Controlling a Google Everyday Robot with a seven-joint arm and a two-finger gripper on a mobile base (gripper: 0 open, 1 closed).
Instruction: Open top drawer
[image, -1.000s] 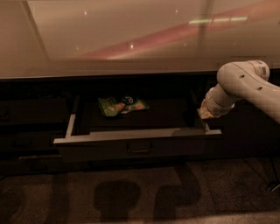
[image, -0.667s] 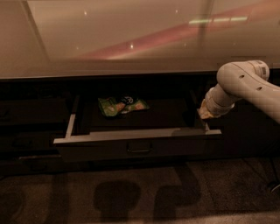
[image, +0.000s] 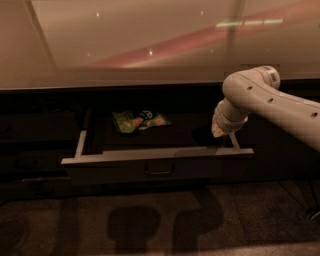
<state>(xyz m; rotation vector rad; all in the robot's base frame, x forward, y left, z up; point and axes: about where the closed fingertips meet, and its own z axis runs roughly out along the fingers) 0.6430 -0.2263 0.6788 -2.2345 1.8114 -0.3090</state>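
Observation:
The top drawer (image: 157, 156) stands pulled out beneath the counter, its dark grey front facing me with a small loop handle (image: 159, 170) at the centre. Pale side rails (image: 80, 144) frame a shallow dark tray. My gripper (image: 219, 130) hangs at the end of the white arm (image: 265, 97), just above the tray's right front corner, beside the right rail. It touches neither the handle nor the front.
A green snack bag (image: 140, 120) lies in the drawer toward the back, left of centre. A glossy beige counter (image: 125, 45) runs above. Dark cabinet fronts (image: 35, 135) flank the drawer. Carpeted floor (image: 150, 220) spreads below.
The arm has swung a little to the left, bringing the gripper further in over the drawer's right end. The drawer and the bag have not moved.

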